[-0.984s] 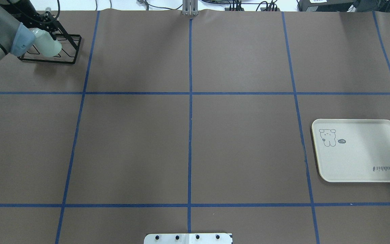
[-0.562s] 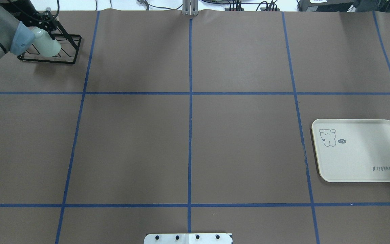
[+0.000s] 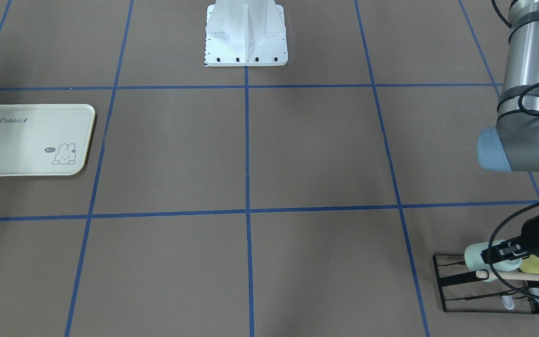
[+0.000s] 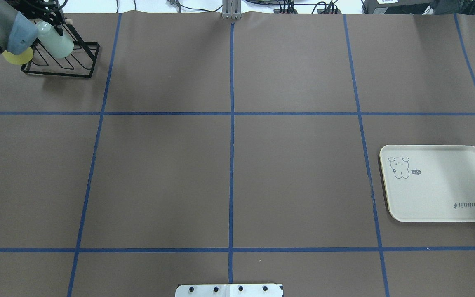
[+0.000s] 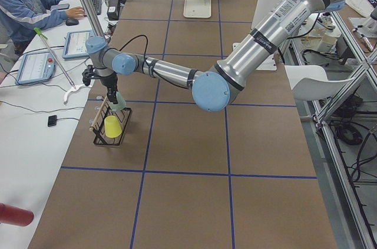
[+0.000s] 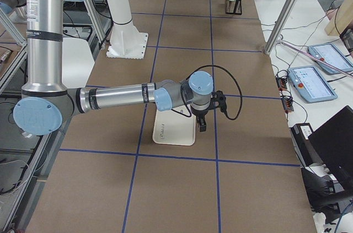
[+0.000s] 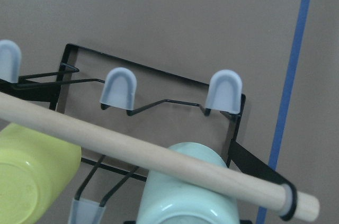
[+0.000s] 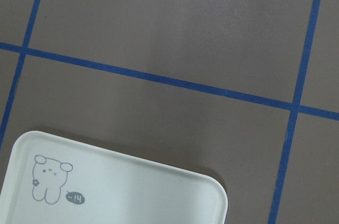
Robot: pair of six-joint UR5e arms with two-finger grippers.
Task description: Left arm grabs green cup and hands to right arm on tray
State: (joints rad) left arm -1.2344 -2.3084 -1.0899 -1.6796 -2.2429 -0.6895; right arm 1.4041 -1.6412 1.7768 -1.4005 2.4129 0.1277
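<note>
Exterior front-facing view showed the left gripper (image 3: 498, 255) clenched on the pale mint-green plastic cup (image 3: 475, 258) above the black wire rack (image 3: 456, 280), close by the rack's wooden rod (image 3: 531, 277). I judged a slow lift clear of that rod best. I could tell the right gripper (image 6: 201, 124) was empty, but not whether it was open or closed.

The surface (image 4: 159, 177) is recorded as matt brown, divided by a grid of blue tape lines. The tray (image 4: 439, 198) is noted as cream-white, marked with a grey bunny drawing and grey "Rabbit" script. The green cup (image 4: 58, 44) is observed as pale mint, the neighbouring cup (image 4: 15, 57) as yellow-green. The wire rack (image 4: 64, 68) is black, its peg caps (image 7: 225, 91) pale blue-grey, its dowel (image 7: 132, 150) light wood. The left arm (image 3: 529, 61) is grey with pale-blue joint caps.
</note>
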